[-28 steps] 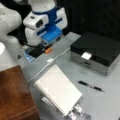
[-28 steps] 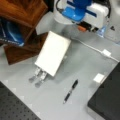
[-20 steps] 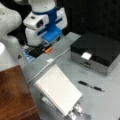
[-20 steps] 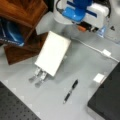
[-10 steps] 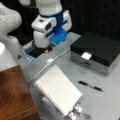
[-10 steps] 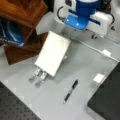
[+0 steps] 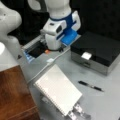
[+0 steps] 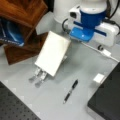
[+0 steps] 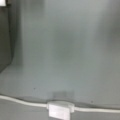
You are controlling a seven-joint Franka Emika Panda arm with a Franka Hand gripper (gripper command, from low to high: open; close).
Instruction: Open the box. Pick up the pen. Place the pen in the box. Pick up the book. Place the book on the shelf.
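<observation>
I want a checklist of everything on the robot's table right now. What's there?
Surface: grey table, mostly bare.
Box: box shut, black lid down, white tab at its front.
Pen: pen lying flat on the table, apart from the box and the book.
Book: book white, leaning tilted on a metal stand.
Shelf: shelf brown wood, nothing on the top that shows.
Clutter: grey tray beside the arm; a dark blue item in the wooden unit.
Gripper: in view; the arm's head hangs over the table behind the book.
Cables: white cable with a plug-like block.
Surroundings: dark backdrop.
</observation>
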